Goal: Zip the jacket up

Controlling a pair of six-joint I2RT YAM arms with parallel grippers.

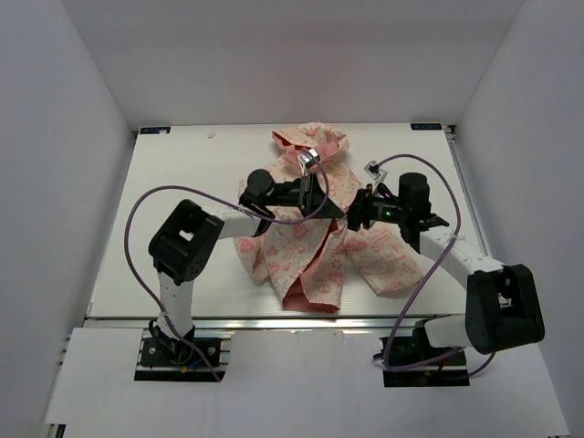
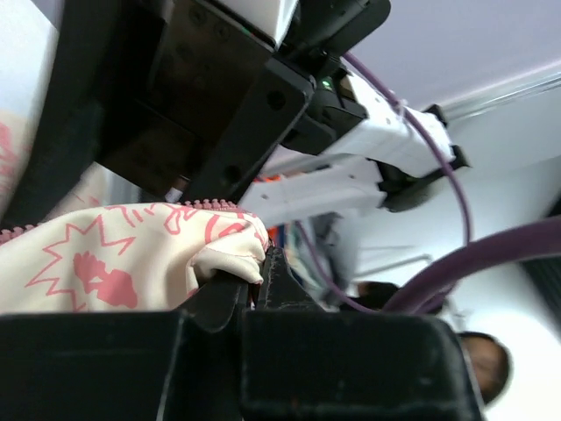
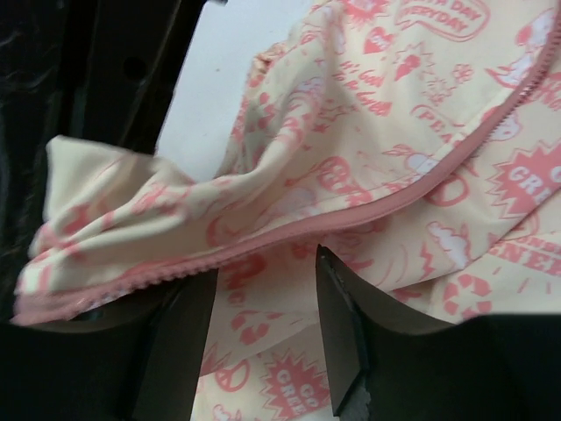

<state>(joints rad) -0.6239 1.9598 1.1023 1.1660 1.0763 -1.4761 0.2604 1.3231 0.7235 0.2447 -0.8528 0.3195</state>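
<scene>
**A:** Top external: where is the jacket (image 1: 310, 260)?
**B:** Crumpled on the table's (image 1: 182, 182) middle.
**A:** Left wrist?
**B:** Left gripper (image 2: 259, 281), above the table's middle, pinches the jacket's toothed edge.
**A:** Right wrist?
**B:** Right gripper (image 3: 263, 338) stands spread, the zipper strip (image 3: 351, 219) crossing its gap.

The left gripper (image 2: 256, 282) fills the bottom of the view, dark and close. Its two fingers (image 2: 285, 289) stand pressed together on a folded corner of the jacket (image 2: 131, 254). The cloth is cream with pink printed shapes and runs off the left edge. A pink zipper strip (image 2: 206, 204) lines its upper edge. Above and just behind, the right arm (image 2: 351, 132) crosses the view in black and white, with a small green light (image 2: 327, 84) lit on it. A purple cable (image 2: 491, 254) sweeps across the right side against a pale wall (image 2: 491, 44).
</scene>
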